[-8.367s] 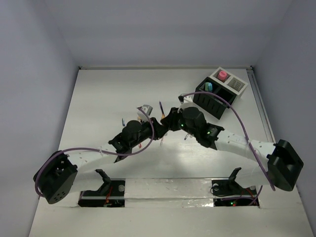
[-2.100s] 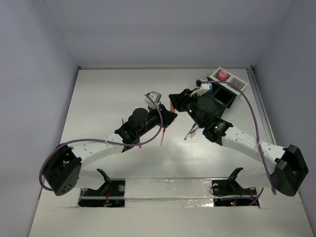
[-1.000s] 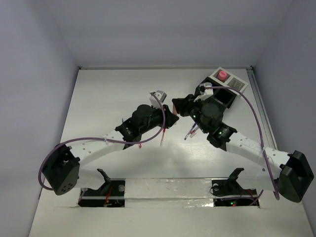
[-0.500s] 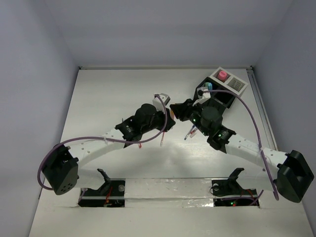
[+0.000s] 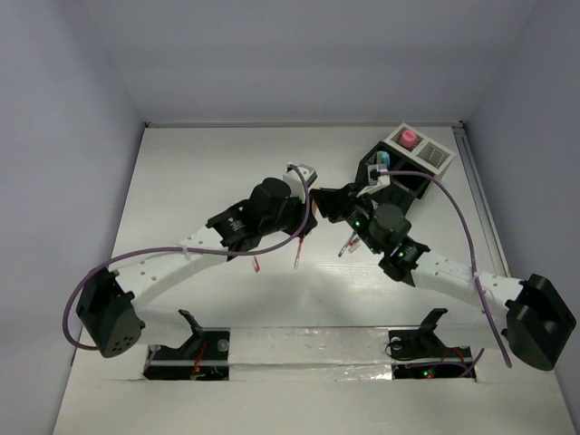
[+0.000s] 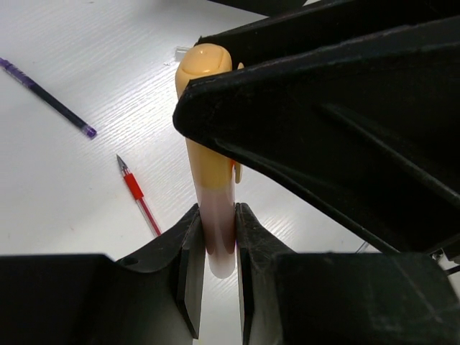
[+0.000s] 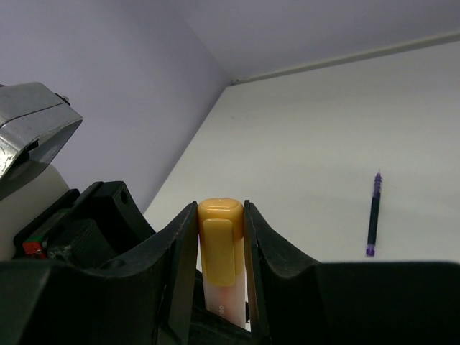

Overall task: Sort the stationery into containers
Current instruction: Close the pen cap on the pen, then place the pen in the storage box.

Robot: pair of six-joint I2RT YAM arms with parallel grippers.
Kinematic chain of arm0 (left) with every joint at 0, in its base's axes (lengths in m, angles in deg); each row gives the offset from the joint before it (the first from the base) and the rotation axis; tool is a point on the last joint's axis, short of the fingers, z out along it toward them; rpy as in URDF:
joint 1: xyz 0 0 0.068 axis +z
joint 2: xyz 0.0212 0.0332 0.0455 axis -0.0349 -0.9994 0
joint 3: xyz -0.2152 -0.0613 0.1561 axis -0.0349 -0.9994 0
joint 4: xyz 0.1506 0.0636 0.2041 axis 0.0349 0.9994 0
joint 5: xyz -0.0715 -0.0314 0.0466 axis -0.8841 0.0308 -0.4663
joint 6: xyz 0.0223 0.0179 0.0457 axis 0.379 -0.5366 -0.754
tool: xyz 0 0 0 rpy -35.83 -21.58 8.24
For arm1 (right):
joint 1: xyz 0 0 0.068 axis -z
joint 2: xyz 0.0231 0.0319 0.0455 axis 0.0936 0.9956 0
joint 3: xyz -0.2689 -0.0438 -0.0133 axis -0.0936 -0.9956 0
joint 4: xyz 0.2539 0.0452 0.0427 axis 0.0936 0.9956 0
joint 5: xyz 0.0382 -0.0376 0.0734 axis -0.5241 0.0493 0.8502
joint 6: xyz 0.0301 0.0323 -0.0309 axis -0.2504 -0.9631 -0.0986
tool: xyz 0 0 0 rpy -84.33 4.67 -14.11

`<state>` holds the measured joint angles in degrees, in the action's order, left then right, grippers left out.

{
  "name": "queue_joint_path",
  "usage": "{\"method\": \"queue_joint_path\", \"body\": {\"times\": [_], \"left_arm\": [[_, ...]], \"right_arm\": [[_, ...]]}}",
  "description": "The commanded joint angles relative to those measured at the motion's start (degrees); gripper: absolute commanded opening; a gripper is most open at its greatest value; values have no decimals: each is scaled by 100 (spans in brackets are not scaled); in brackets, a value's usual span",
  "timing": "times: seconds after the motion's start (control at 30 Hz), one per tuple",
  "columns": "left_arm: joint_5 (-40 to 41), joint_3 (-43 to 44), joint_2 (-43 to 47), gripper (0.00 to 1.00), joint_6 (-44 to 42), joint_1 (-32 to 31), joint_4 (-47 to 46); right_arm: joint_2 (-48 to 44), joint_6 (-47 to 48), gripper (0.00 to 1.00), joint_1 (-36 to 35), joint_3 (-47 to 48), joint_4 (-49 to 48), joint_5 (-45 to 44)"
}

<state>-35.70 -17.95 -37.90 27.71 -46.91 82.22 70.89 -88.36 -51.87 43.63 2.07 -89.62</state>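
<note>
An orange-capped, pale peach marker (image 6: 208, 144) hangs above the table, held at both ends. My left gripper (image 6: 215, 219) is shut on its pale end. My right gripper (image 7: 221, 215) is shut on its orange cap (image 7: 220, 248). From the top camera the two grippers meet tip to tip, left gripper (image 5: 306, 205), right gripper (image 5: 324, 200), left of the containers. These are a black organizer (image 5: 412, 182) joined to a white gridded section (image 5: 435, 157). They hold a pink-capped bottle (image 5: 409, 139) and a teal marker (image 5: 383, 159).
A red pen (image 6: 138, 195) and a dark blue pen (image 6: 49, 99) lie on the white table below the marker. More pens (image 5: 349, 243) lie under the right arm, and a red one (image 5: 299, 255) under the left. Purple cables loop over both arms.
The left arm's wrist has swung right and toward the far side. The right gripper has risen. Both grippers still sit close together around the marker.
</note>
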Motion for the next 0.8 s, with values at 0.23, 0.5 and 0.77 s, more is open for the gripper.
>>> {"method": "queue_joint_path", "body": {"times": [0.23,0.5,0.77], "left_arm": [[-32,739,427,0,155,127,-3217],[-357,-781,647,6,605,127,-3279],[-541,-1494,1095,37,535,74,-3121]], "right_arm": [[187,-53,0,-694,17,2264,498],[168,9,0,306,1238,1922,-40],[898,53,0,1467,2312,1526,-119]]}}
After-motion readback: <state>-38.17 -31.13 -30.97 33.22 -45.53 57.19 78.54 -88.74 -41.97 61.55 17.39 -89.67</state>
